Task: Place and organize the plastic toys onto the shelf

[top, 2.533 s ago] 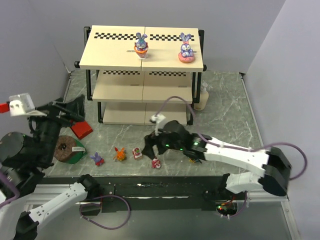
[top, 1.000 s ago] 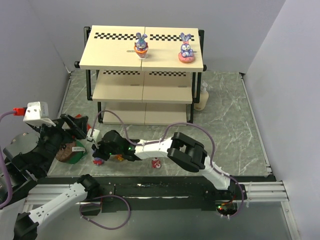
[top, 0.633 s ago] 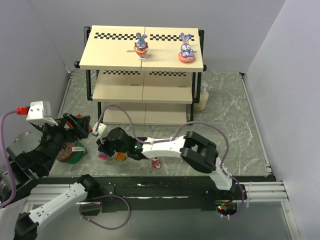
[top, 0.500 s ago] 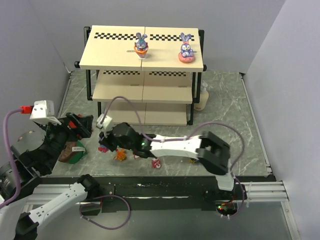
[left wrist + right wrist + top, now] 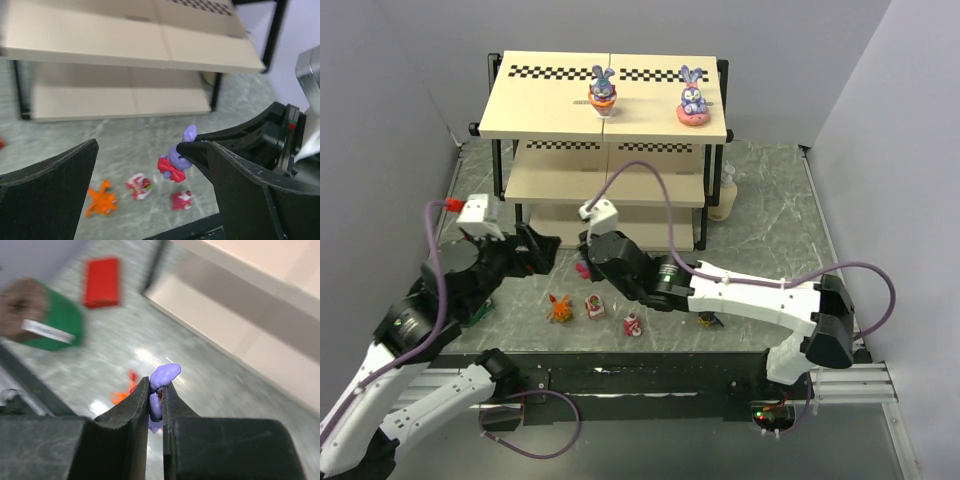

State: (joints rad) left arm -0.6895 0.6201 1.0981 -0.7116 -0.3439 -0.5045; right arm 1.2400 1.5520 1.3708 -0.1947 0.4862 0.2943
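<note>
My right gripper point(image 5: 586, 262) is shut on a purple long-eared bunny point(image 5: 164, 376) with a red bow point(image 5: 172, 169) and holds it above the floor in front of the shelf point(image 5: 607, 130). Two more bunnies point(image 5: 603, 90) point(image 5: 693, 97) stand on the shelf's top board. On the floor lie an orange spiky creature point(image 5: 559, 307), two red-pink figures point(image 5: 595, 305) point(image 5: 633, 324) and a dark blue-yellow one point(image 5: 708, 320). My left gripper point(image 5: 538, 250) is open with nothing in it, just left of the held bunny.
A cream pump bottle point(image 5: 725, 195) stands by the shelf's right leg. A red block point(image 5: 102, 282) and a green-and-brown round object point(image 5: 50, 320) lie on the floor to the left. Grey walls close in both sides.
The right arm has lifted the bunny off the floor at the left and carried it up and right toward the shelf. The left arm has swung in toward the middle.
</note>
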